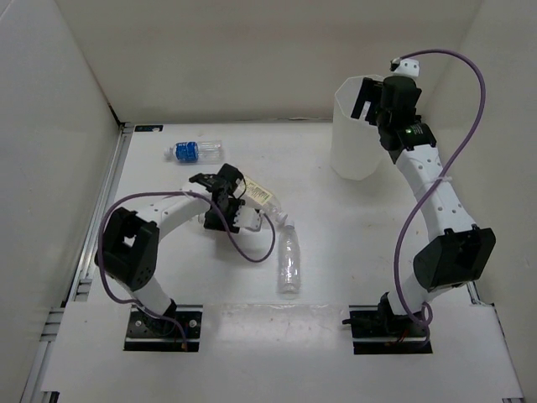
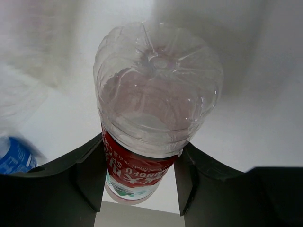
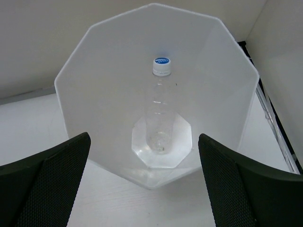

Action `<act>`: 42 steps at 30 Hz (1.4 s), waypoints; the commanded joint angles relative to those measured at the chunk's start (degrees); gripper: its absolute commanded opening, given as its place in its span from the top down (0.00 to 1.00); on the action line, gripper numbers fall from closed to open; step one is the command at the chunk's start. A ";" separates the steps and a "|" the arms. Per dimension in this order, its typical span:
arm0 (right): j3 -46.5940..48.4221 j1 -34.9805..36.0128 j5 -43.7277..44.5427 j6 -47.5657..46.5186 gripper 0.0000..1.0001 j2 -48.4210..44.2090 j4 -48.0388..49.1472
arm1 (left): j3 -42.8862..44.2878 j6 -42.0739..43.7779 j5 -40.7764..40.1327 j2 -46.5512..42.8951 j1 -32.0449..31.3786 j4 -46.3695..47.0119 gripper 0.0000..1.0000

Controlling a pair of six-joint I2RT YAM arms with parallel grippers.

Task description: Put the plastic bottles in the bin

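My left gripper (image 1: 225, 200) (image 2: 142, 161) is shut on the red-labelled bottle (image 2: 142, 165), whose clear base (image 2: 158, 90) points towards the wrist camera. In the top view this bottle is hidden under the gripper. The yellowish-labelled bottle (image 1: 257, 195) lies just right of it. The blue-labelled bottle (image 1: 195, 151) (image 2: 14, 156) lies at the far left. An unlabelled bottle (image 1: 289, 260) lies in the middle. My right gripper (image 1: 369, 99) (image 3: 143, 156) is open and empty above the bin (image 1: 352, 138) (image 3: 94, 94). A second unlabelled bottle (image 3: 158, 109) leans inside the bin.
White walls enclose the table at the back and on both sides. A metal rail (image 1: 101, 210) runs along the left edge. The bin stands at the back right, near the right wall.
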 commanded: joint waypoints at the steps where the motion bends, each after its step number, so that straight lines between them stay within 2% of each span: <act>1: -2.12 0.28 -1.52 0.53 0.03 -3.50 0.83 | 8.64 -10.80 2.78 0.42 2.06 -0.07 0.90; 5: -4.05 0.28 -7.65 -1.56 0.01 -5.26 0.30 | 21.55 -24.39 7.09 4.19 6.01 -3.06 0.90; 6: -4.06 0.28 -9.67 -2.27 0.01 -6.05 0.30 | 27.84 -26.70 8.67 6.12 6.80 -4.11 0.90; 9: -6.69 0.80 -17.15 -4.03 0.01 -7.37 -0.22 | 39.28 -34.77 15.52 8.85 9.87 -7.63 0.90; 11: -8.97 0.80 -20.14 -4.04 0.01 -8.69 1.00 | 43.27 -37.96 19.56 9.91 10.94 -7.64 0.90; 14: -14.66 2.55 -26.99 -3.51 0.01 -10.89 7.14 | 48.29 -44.63 25.27 10.44 13.22 -4.05 0.90; 15: -16.26 4.30 -28.66 -3.51 0.01 -12.02 9.51 | 49.26 -49.18 27.21 10.96 14.71 -0.81 0.90; 16: -17.76 5.36 -30.25 -3.51 0.01 -12.04 14.49 | 51.70 -51.83 29.49 11.58 15.59 0.70 0.90; 17: -19.86 6.42 -31.74 -3.51 0.01 -12.56 16.89 | 53.29 -54.64 35.87 12.19 16.56 2.02 0.90; 21: -19.54 11.25 -39.83 0.69 0.01 -9.42 25.25 | 62.87 -68.70 52.40 16.67 20.87 5.99 0.90; 22: -18.92 11.87 -42.19 1.32 0.01 -8.62 26.13 | 65.59 -69.34 54.19 17.38 20.88 6.77 0.90; 27: -15.76 15.82 -43.01 0.80 0.01 -5.80 29.03 | 65.09 -68.82 66.04 16.59 19.74 9.41 0.90; 30: -15.23 16.36 -43.01 0.27 0.01 -5.27 31.05 | 65.09 -69.53 67.13 16.59 18.25 9.94 0.90; 36: -12.32 16.36 -52.49 0.79 0.01 -2.98 31.77 | 68.42 -70.14 71.79 16.59 16.83 11.09 0.90; 42: -14.17 16.89 -54.60 5.19 0.01 -1.84 40.02 | 67.20 -71.28 77.85 16.59 16.30 12.23 0.90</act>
